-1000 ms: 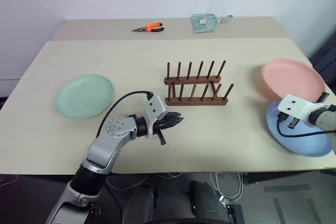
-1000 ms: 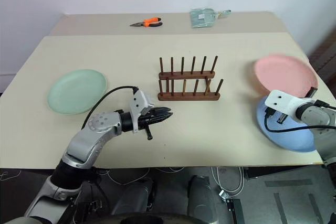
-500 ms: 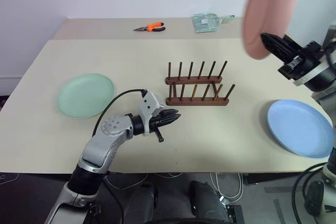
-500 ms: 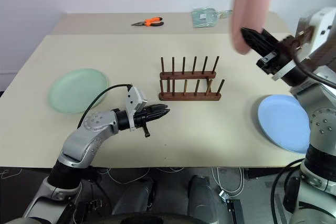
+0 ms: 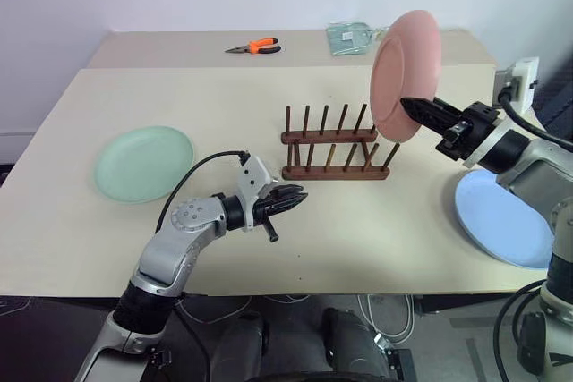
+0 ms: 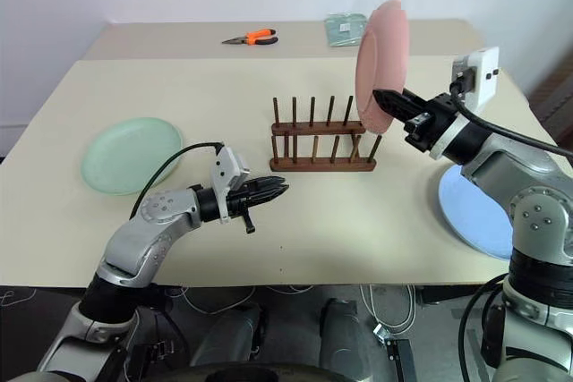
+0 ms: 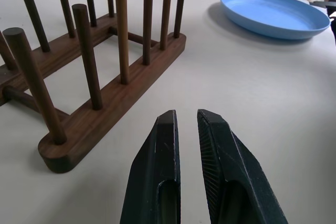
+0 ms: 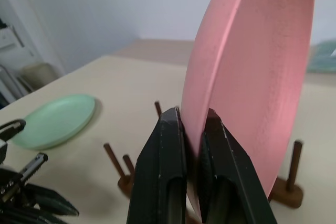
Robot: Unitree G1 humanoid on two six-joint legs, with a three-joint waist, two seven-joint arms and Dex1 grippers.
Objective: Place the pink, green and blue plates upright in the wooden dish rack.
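My right gripper (image 5: 414,107) is shut on the rim of the pink plate (image 5: 405,73), holding it upright in the air just above the right end of the wooden dish rack (image 5: 336,145). The same plate (image 8: 257,72) stands edge-on between the pads in the right wrist view. The green plate (image 5: 144,163) lies flat at the table's left. At the right edge the blue plate (image 5: 503,218) lies flat. My left gripper (image 5: 299,197) hovers low over the table in front of the rack's left end, shut and empty; its fingers (image 7: 157,182) point toward the rack (image 7: 100,103).
Orange-handled pliers (image 5: 253,46) and a clear plastic packet (image 5: 352,37) lie on the far table. A white box (image 5: 520,74) with a cable is mounted on my right arm.
My right gripper picked the pink plate up off the table at the right, swung it high and upright, then brought it down and left toward the rack. The left arm stayed put.
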